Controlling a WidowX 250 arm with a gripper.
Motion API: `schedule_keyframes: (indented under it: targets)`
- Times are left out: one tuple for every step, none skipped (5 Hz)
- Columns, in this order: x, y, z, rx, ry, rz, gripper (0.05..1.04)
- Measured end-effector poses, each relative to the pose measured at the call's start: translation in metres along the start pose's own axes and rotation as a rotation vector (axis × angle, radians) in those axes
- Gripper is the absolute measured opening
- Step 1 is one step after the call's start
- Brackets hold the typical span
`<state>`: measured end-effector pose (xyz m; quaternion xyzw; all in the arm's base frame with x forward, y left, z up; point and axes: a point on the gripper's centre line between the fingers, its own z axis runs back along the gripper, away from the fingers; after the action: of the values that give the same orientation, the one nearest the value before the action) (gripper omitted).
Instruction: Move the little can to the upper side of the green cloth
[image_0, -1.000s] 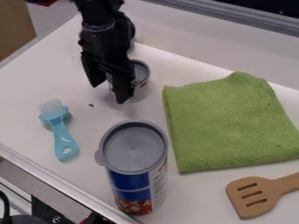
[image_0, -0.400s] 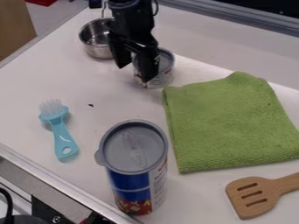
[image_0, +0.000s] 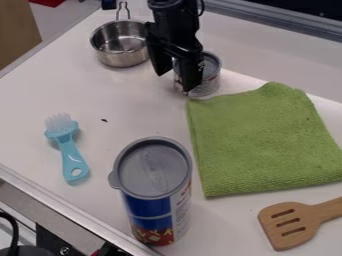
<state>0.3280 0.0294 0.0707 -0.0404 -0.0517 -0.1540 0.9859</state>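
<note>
The gripper (image_0: 177, 80) hangs at the upper middle, its two fingers apart. The little can (image_0: 210, 75), silver with a grey top, stands upright against the gripper's right side. The nearer finger (image_0: 192, 75) covers part of its front, and the can's left edge shows between the fingers. The green cloth (image_0: 264, 140) lies flat at the right, and the can's base is close to its upper left corner.
A metal pot (image_0: 120, 47) stands left of the gripper. A tall lidded canister (image_0: 153, 200) is at the lower middle, a blue brush (image_0: 69, 150) at the left, and a wooden spatula (image_0: 290, 225) at the lower right.
The gripper and the little can have moved together to the right and up, towards the cloth's upper left corner. The metal pot has come into sight behind the arm.
</note>
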Motion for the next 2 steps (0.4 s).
schedule_keyframes:
  targets:
    - [0.013, -0.004, -0.004, 0.003, 0.0, 0.002, 0.999]
    - [0.027, -0.007, -0.007, 0.003, -0.003, 0.016, 0.999]
